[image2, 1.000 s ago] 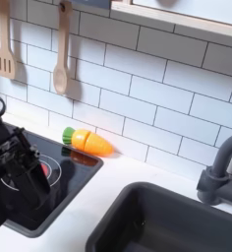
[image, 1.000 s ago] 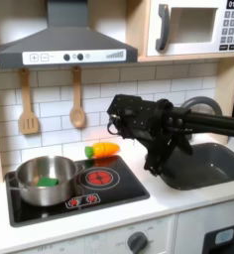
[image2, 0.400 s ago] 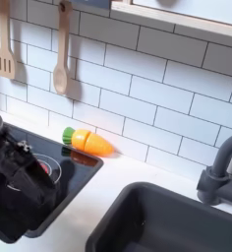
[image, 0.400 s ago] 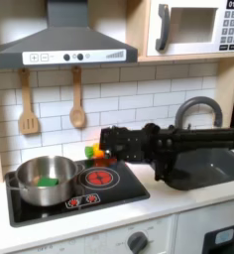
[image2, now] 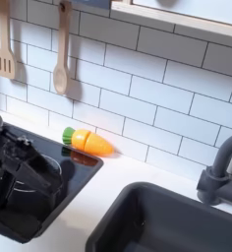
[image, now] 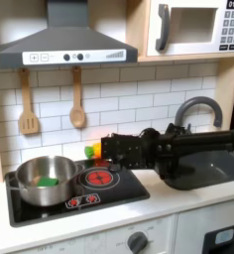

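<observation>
Black boxy tool (image: 107,149), apparently empty, near smooth tapered plastic carrot (image2: 91,143).

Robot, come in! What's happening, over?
Tool above stove, holding nothing seen, jaws unclear. Carrot close by at wall. Pot to first exterior view's left.

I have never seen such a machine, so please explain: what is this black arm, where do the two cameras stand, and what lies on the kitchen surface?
The black thing is a robot arm; its grasping end, the tool, hovers over the toy stove. The first exterior view faces the play kitchen from the front. The second exterior view looks from close by, along the counter. A toy carrot lies by the tiled wall, near the tool. A metal pot with something green inside stands on the stove. A sink with a faucet is beside it. Two wooden utensils hang on the wall. The tool seems to hold nothing, though its jaws are unclear.
</observation>
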`<state>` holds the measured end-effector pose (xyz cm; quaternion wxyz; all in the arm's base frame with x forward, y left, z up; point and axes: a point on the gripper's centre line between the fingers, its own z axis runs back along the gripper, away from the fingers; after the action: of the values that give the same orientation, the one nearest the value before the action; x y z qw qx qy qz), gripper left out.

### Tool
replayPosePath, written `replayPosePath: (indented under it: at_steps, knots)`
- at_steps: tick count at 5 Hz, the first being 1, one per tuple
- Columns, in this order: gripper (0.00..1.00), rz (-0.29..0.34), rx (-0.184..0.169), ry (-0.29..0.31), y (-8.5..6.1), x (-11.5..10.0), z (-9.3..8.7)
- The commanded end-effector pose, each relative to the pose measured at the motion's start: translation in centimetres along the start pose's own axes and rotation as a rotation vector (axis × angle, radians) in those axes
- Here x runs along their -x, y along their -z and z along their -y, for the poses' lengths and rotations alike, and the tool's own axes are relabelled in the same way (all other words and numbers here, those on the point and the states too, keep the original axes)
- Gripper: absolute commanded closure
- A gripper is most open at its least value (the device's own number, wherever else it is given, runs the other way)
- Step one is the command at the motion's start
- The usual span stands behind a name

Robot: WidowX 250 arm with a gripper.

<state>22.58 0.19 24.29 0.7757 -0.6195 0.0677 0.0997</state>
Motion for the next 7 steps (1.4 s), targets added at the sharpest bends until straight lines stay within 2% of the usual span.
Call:
replayPosePath:
  at_steps: [1, 2, 3, 5, 6, 7]
  knots:
    - [0.0, -0.022, 0.052, 0.015, 0.8, 0.0, 0.2]
    - [0.0, -0.033, 0.107, 0.031, 1.5, 0.0, 0.2]
    - [0.0, -0.072, 0.101, 0.036, 2.6, 0.0, 0.3]
    - [0.0, -0.139, 0.117, 0.058, 5.0, 0.6, 0.4]
    - [0.0, -0.174, 0.112, 0.071, 6.8, 1.2, 0.8]
    - [0.0, -0.2, 0.106, 0.08, 7.7, 1.5, 0.9]
